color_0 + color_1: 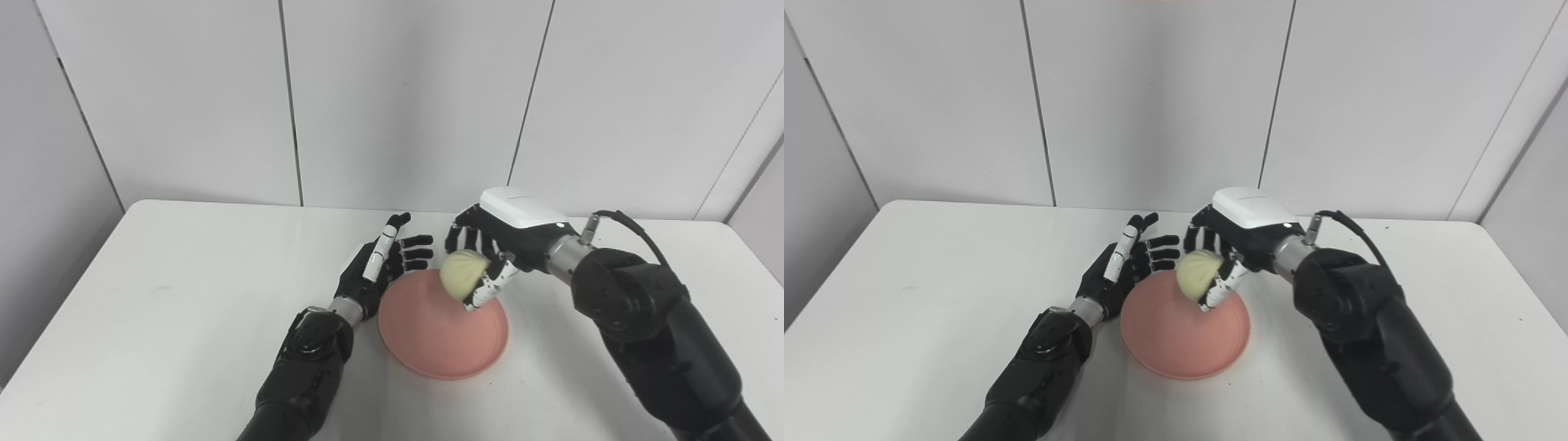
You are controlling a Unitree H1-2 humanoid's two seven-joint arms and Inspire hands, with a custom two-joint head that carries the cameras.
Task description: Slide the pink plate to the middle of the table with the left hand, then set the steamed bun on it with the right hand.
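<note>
Over the pink plate (442,334), steamed bun (463,274) grasped in right hand (490,257), left hand (383,260) released, fingers spread beside plate

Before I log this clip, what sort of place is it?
Probably a lab test booth, not a kitchen: a bare white table, plain grey partition panels behind, and only a pink plate and a steamed bun as props.

Looking down and forward from head height over the white table (184,294), toward the panelled wall (398,92). Set side by side, the left eye view slightly leftward, the right eye view slightly rightward. Close enough to fill the lower frame with both forearms. Sharing the left hand (380,263), right hand (1237,245), and pink plate (1176,343) just below them.
</note>
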